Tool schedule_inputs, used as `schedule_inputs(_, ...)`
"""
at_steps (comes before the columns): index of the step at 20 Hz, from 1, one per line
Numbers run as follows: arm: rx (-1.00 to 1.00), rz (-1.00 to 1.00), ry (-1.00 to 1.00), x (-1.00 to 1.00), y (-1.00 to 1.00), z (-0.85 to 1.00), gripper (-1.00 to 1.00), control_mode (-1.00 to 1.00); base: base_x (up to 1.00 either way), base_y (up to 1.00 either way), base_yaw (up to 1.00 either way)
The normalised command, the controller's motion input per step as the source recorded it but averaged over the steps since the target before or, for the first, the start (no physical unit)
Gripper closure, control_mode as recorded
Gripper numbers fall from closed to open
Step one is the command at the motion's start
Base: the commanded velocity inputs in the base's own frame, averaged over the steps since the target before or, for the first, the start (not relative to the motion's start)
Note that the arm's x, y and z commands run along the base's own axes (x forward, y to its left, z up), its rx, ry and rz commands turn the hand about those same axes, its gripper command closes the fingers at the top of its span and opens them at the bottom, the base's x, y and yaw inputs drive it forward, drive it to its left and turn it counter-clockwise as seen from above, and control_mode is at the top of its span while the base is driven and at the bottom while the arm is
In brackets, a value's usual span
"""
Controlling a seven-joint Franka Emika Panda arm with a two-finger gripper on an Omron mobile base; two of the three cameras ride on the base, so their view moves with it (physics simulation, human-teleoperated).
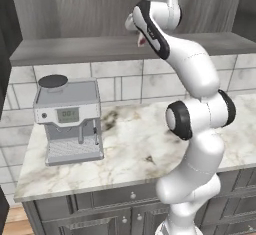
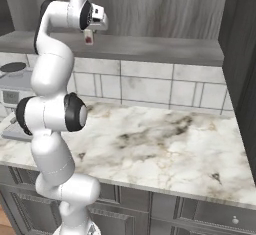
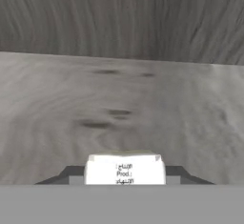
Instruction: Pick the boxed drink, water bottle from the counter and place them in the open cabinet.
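Observation:
My gripper (image 2: 89, 33) is raised to the open cabinet and is shut on the boxed drink (image 2: 89, 37), a tiny white carton with red marks. From the left base view a bit of the carton (image 1: 141, 40) peeks out behind the forearm. In the hand view the carton's white top (image 3: 125, 169) sits between my dark fingertips (image 3: 69, 173), low over the grey wood-grain shelf board (image 3: 119, 99). I cannot tell whether the carton touches the board. The water bottle is out of view. Below lies the white marble counter (image 2: 150, 139).
A grey coffee machine (image 1: 70, 119) stands at the left end of the counter (image 1: 130, 149), against the tiled wall. The cabinet shelf (image 2: 160, 48) runs wide to the right of the hand, up to a dark side panel (image 2: 245, 54). Dark drawers with knobs (image 1: 132, 195) are under the counter.

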Motion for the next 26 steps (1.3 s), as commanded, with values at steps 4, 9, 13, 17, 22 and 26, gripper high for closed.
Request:
schedule_inputs(4,0.02,0.02,0.0,0.05,0.0,-0.19,1.0,-1.0,0.0,0.0,0.0)
schedule_inputs(9,0.04,0.02,0.0,0.0,0.0,-0.23,1.0,-1.0,0.0,0.0,0.0)
schedule_inputs(13,0.03,0.02,0.0,0.0,0.0,-0.25,1.0,-1.0,0.0,0.0,0.0)
schedule_inputs(17,0.02,0.02,0.0,0.03,0.0,-0.27,1.0,-1.0,0.0,0.0,0.0)
schedule_inputs(22,0.01,0.02,0.0,0.05,0.03,-0.3,1.0,-1.0,0.0,0.0,0.0)
schedule_inputs(26,0.01,0.02,0.0,0.04,0.02,-0.23,1.0,-1.0,0.0,0.0,0.0)
